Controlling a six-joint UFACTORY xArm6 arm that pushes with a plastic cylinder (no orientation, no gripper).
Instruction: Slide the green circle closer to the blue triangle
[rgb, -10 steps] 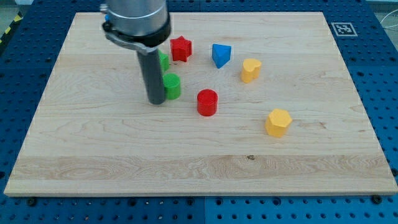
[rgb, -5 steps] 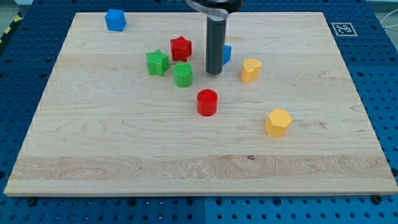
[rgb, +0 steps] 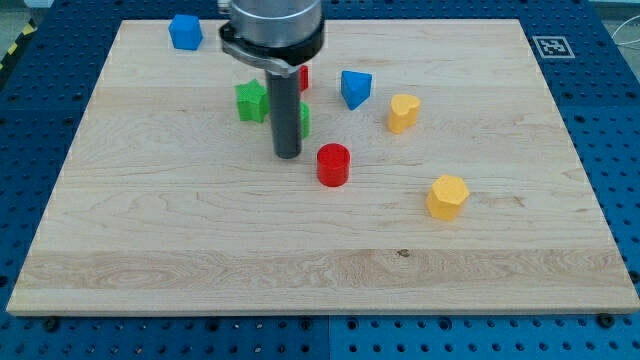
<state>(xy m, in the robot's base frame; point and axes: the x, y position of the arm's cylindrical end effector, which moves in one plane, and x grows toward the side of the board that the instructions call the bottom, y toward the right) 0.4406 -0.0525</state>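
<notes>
Nearest the bottom edge of the wooden board (rgb: 200, 270) there is only bare wood. The first block upward is the yellow hexagonal block (rgb: 447, 196), toward the right edge and well apart from the others.

Farther up, near the middle of the board, stands the red cylinder (rgb: 333, 164). Just to its left the arm's tip (rgb: 288, 155) rests on the wood, close beside the cylinder; whether they touch cannot be told. The arm carries no gripper, only the straight dark rod (rgb: 285, 110), so there is nothing to open or close, and it holds no block.

The rod rises in front of the green circle (rgb: 303, 121), hiding most of it; only a sliver of green shows at the rod's right side. The tip sits just below and slightly left of this block, and contact cannot be judged. The green circle lies left of the blue triangle (rgb: 355, 88), apart from it with bare wood between.

To the left of the rod is the green star (rgb: 250, 101), near the rod. Right of the blue triangle, toward the right edge, sits a yellow block (rgb: 403, 112) whose shape is hard to make out, close beside the triangle but not touching.

Behind the rod, a red block (rgb: 303, 78) peeks out at its right, mostly covered, so its shape cannot be told.

Farthest away, near the top-left corner, stands the blue block (rgb: 185, 31), well apart from all the rest.
</notes>
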